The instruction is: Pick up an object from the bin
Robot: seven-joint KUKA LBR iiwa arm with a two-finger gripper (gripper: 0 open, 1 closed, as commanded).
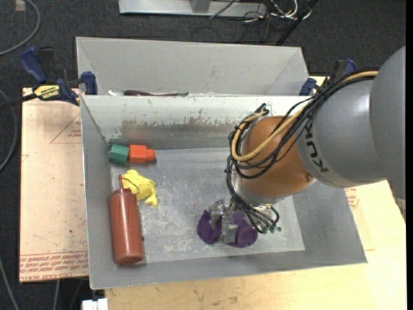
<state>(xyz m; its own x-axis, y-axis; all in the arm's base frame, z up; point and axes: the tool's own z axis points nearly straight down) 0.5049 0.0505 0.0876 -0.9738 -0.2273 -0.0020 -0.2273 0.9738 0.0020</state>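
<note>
**Four loose things, one of each kind**

The grey metal bin (95,192) holds four loose things, and no two are alike. There is one reddish-brown squeeze bottle (127,228), one crumpled yellow piece (143,187) and one purple floppy piece (208,228). There is also one green-and-orange block (131,154). Its green half and orange half touch end to end, and it cannot be told whether they are one joined thing or two. If they are separate, the count is five.

Grey metal bin (182,197), on its floor green-and-orange block (131,154), yellow toy (142,187), red bottle (126,228), purple thing (206,228)
</note>
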